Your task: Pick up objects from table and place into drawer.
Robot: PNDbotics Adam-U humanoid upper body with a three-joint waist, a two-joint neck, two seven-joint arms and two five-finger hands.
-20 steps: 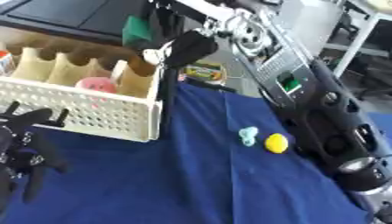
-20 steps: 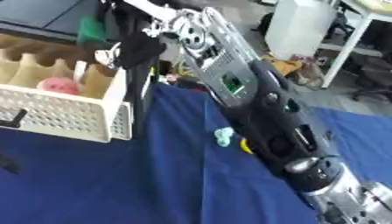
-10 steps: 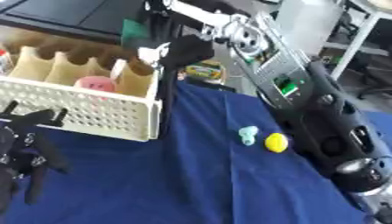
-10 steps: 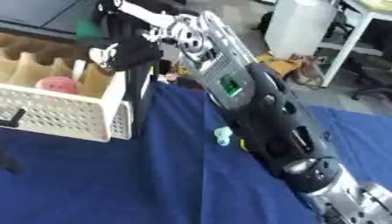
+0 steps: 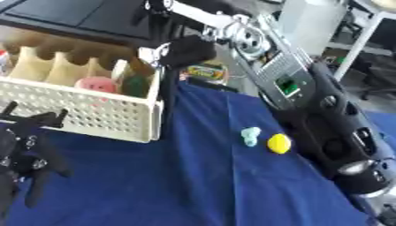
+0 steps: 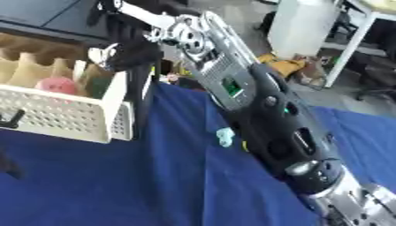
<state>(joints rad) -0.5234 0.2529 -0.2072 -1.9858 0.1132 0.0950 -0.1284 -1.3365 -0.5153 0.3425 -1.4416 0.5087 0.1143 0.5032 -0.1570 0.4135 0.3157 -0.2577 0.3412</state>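
Note:
A white perforated drawer (image 5: 93, 119) with cardboard dividers stands at the left of the blue cloth. A pink round thing (image 5: 94, 84) and a dark green thing (image 5: 136, 86) lie side by side in its right end. My right hand (image 5: 185, 50) hangs just above that end with relaxed fingers and nothing in them; its arm (image 5: 309, 101) stretches in from the lower right. On the cloth beside that arm lie a pale teal piece (image 5: 250, 136) and a yellow ball (image 5: 278, 143). My left hand (image 5: 23, 150) rests open at the lower left.
A dark desk top (image 5: 77, 17) lies behind the drawer. A small colourful package (image 5: 205, 71) sits just past the cloth's far edge. White furniture and table legs (image 6: 309, 26) stand on the floor beyond.
The green thing that was up at my right hand now lies in the drawer next to the pink one. The view has not shifted; my left hand stays put.

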